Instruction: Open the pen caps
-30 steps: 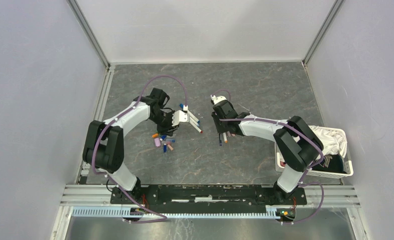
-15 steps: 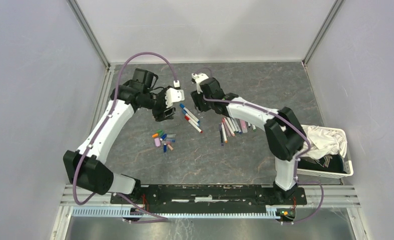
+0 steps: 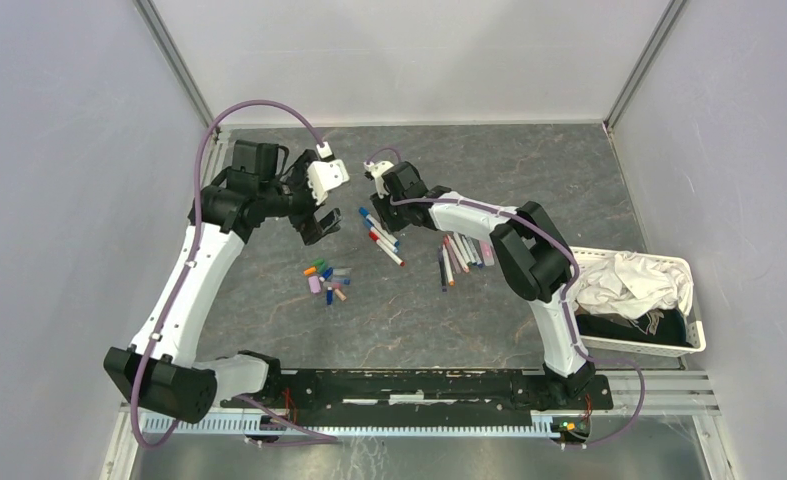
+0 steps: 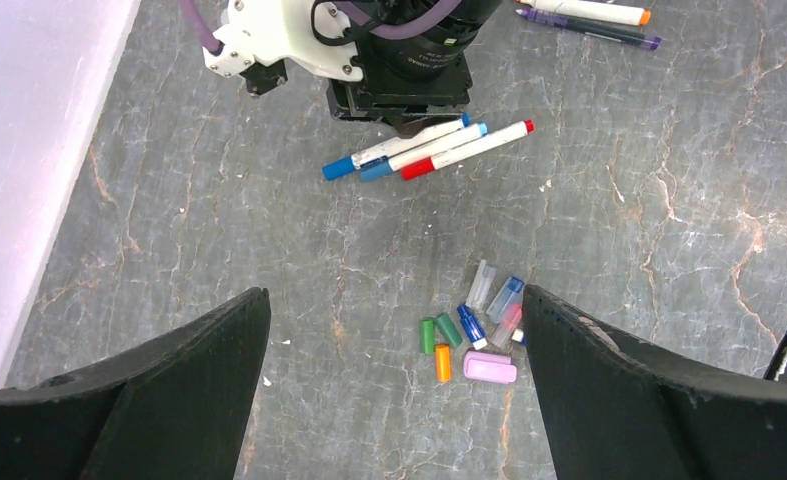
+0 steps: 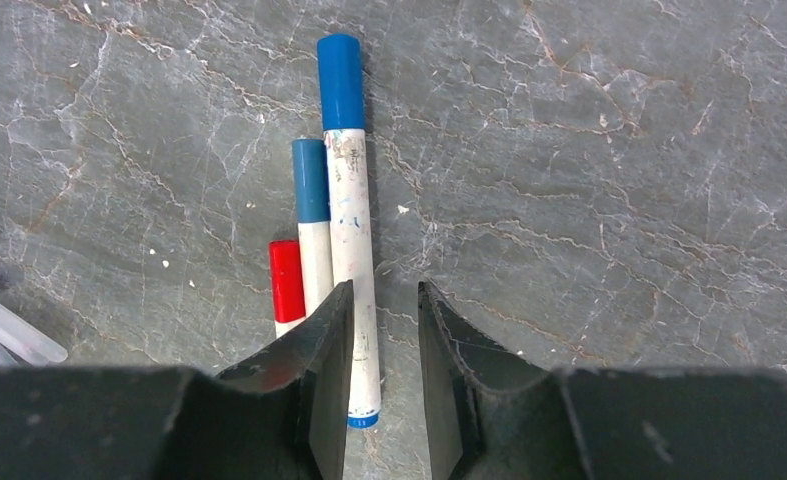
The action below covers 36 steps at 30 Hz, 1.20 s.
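- I saw my left gripper (image 4: 394,300) spread wide, with the caps (image 4: 471,327) below it, nearer its right finger.
- My right gripper (image 5: 384,290) hung narrow (a slim gap) over three pens (image 5: 354,220).

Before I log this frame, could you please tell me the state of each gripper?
Left gripper: open wide, holding nothing.
Right gripper: open only narrowly, holding nothing.

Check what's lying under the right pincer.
Three capped pens side by side: dark blue, lighter blue and red caps. One finger of the right pincer covers the lower barrels of the lighter blue and red pens.
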Tool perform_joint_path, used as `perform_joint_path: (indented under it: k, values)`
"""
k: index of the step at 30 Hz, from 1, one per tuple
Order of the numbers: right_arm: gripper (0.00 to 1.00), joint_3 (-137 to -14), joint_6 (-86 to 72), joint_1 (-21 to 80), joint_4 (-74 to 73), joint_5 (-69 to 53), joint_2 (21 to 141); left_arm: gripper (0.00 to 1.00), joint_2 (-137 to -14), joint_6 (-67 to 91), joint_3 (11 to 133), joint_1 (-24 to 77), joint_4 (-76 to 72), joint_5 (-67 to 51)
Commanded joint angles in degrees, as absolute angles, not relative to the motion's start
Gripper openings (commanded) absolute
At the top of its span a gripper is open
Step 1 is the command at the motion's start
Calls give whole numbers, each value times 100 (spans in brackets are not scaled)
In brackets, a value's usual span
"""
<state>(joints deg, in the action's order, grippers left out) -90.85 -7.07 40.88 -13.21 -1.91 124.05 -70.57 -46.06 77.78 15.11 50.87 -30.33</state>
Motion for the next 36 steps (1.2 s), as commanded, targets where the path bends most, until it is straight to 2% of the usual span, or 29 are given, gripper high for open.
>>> perform_joint_path:
  k: [1,6,13,20,28,31,36]
  values:
    - [34,-9057,-608,4130,-1130,-282,12427,100,-7091,-4177,7842,1487,4939,-2959]
    - [34,-8907,-580,4133,-1162,-158,12489,100,-7188,-4238,7892,1485,4968,-2872]
    - [42,-8625,-511,4195,-1094,79,12396,100,-7104,-4170,7900,1485,4798,-2759]
    - [41,-8540,-460,4297,-992,312,12122,100,-7075,-4048,7904,1485,4672,-2649]
    - [38,-8767,-428,4281,-1232,115,12429,100,-7023,-3979,7849,1485,4673,-2871]
    - [32,-8588,-529,4222,-1157,-59,12466,100,-7007,-4098,7706,1485,4689,-3016]
    - [4,-8088,-622,4034,-900,-333,12139,100,-7092,-4425,7474,1485,4744,-3191]
